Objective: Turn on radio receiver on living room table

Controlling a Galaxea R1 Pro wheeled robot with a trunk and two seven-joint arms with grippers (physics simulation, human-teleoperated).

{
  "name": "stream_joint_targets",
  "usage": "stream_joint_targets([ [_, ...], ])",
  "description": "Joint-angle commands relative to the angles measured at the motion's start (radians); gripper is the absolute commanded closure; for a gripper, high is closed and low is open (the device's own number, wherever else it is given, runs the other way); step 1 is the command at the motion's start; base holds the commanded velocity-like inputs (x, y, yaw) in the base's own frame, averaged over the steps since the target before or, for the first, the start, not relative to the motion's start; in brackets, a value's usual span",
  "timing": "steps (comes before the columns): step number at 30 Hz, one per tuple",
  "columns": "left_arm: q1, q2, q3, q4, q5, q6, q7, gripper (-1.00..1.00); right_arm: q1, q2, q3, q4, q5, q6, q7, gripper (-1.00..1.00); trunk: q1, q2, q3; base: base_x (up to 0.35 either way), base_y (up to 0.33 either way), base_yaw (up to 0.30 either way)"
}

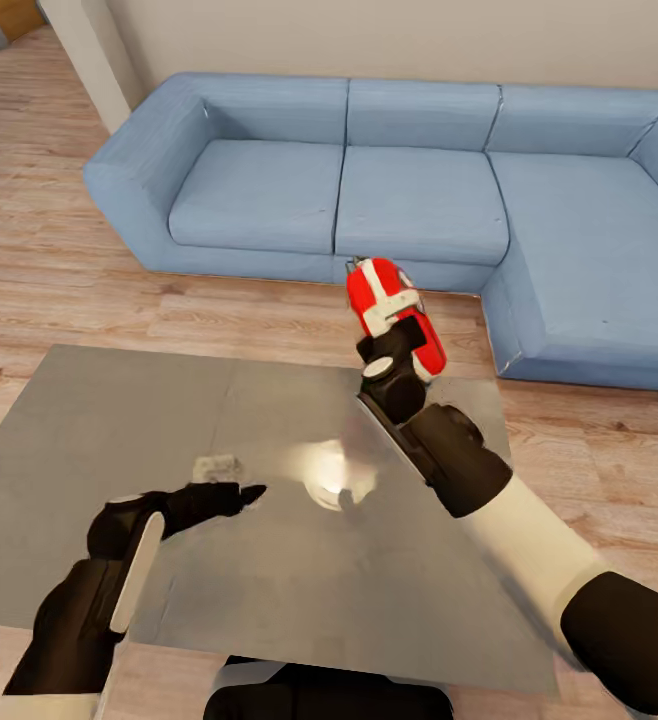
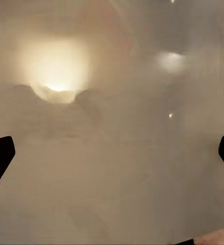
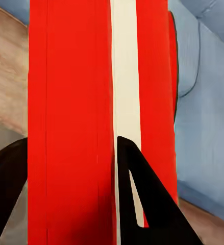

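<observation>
Count on inspection: one radio receiver (image 1: 396,313), one table (image 1: 89,470), one blue sofa (image 1: 419,190), two grippers, left (image 1: 244,494) and right (image 1: 394,345).

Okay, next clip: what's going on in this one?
The robot stands at the low grey table in front of the blue sofa. Its right gripper is shut on the red-and-white radio receiver and holds it in the air above the table's far edge; in the right wrist view the fingers lie against the radio's red body. The left gripper hovers low over the glossy tabletop with its jaws open, holding nothing.
</observation>
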Motion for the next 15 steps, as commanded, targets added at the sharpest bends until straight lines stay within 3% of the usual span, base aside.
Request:
stream_joint_targets([
  [1,-0.065,0.013,0.000,0.000,0.029,0.055,-0.028,-1.00,0.004,-0.013,0.050,-0.001,0.055,-0.010,-0.009,1.00,0.000,0.000,0.000,0.000,0.000,0.000],
  [3,-0.116,0.037,0.003,-0.001,0.070,0.093,-0.049,-1.00,0.030,-0.021,0.089,0.001,0.108,-0.022,-0.050,1.00,0.000,0.000,0.000,0.000,0.000,0.000],
  [6,-0.140,0.086,0.042,0.000,0.142,0.113,-0.061,-1.00,0.097,-0.023,0.112,0.004,0.162,-0.076,-0.139,1.00,0.000,0.000,0.000,0.000,0.000,0.000],
  [8,-0.147,0.147,0.114,0.000,0.242,0.120,-0.064,-1.00,0.161,-0.024,0.141,0.011,0.196,-0.147,-0.211,1.00,0.000,0.000,0.000,0.000,0.000,0.000],
  [9,-0.148,0.165,0.133,0.000,0.274,0.121,-0.065,-1.00,0.174,-0.024,0.152,0.015,0.203,-0.163,-0.226,1.00,0.000,0.000,0.000,0.000,0.000,0.000],
  [10,-0.149,0.203,0.169,0.001,0.345,0.121,-0.066,-1.00,0.197,-0.023,0.176,0.027,0.212,-0.189,-0.254,1.00,0.000,0.000,0.000,0.000,0.000,0.000],
  [11,-0.151,0.260,0.206,0.001,0.464,0.121,-0.066,-1.00,0.218,-0.022,0.211,0.053,0.220,-0.218,-0.285,1.00,0.000,0.000,0.000,0.000,0.000,0.000],
  [12,-0.151,0.298,0.220,0.002,0.539,0.121,-0.064,-1.00,0.226,-0.021,0.230,0.074,0.224,-0.234,-0.299,1.00,0.000,0.000,0.000,0.000,0.000,0.000],
  [13,-0.151,0.316,0.224,0.002,0.573,0.121,-0.064,-1.00,0.229,-0.020,0.237,0.084,0.226,-0.242,-0.304,1.00,0.000,0.000,0.000,0.000,0.000,0.000],
  [15,-0.152,0.376,0.234,0.002,0.677,0.121,-0.062,-1.00,0.236,-0.016,0.256,0.117,0.228,-0.277,-0.318,1.00,0.000,0.000,0.000,0.000,0.000,0.000],
])
